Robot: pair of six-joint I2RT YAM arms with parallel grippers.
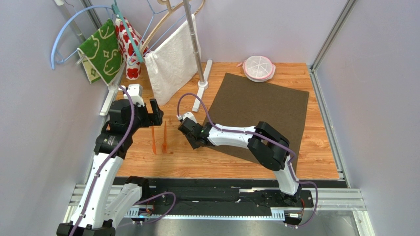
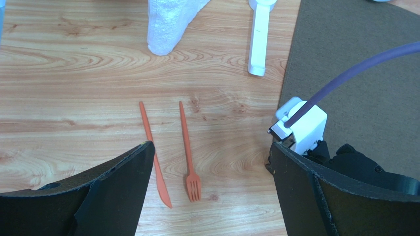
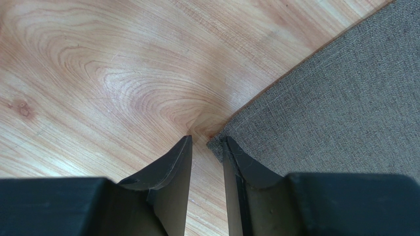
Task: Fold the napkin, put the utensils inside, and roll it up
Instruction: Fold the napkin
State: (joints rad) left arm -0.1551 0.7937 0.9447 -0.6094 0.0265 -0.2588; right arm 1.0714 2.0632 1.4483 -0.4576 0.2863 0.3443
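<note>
The dark brown napkin (image 1: 256,113) lies flat on the wooden table, right of centre; it also shows in the left wrist view (image 2: 355,59) and the right wrist view (image 3: 335,98). An orange knife (image 1: 153,140) and an orange fork (image 1: 165,137) lie side by side left of it. My left gripper (image 1: 150,118) is wide open high above the knife (image 2: 153,152) and fork (image 2: 187,147), holding nothing. My right gripper (image 1: 196,142) is low at the napkin's near left corner. Its jaws (image 3: 206,140) stand a narrow gap apart, with the corner touching the right fingertip (image 3: 229,147).
A rack at the back left holds a white towel (image 1: 172,61), a green patterned cloth (image 1: 101,49) and a red-patterned cloth (image 1: 129,49). Its pole (image 1: 194,44) and white foot (image 1: 202,86) stand near the napkin's far left corner. A pink lidded dish (image 1: 259,68) sits behind the napkin.
</note>
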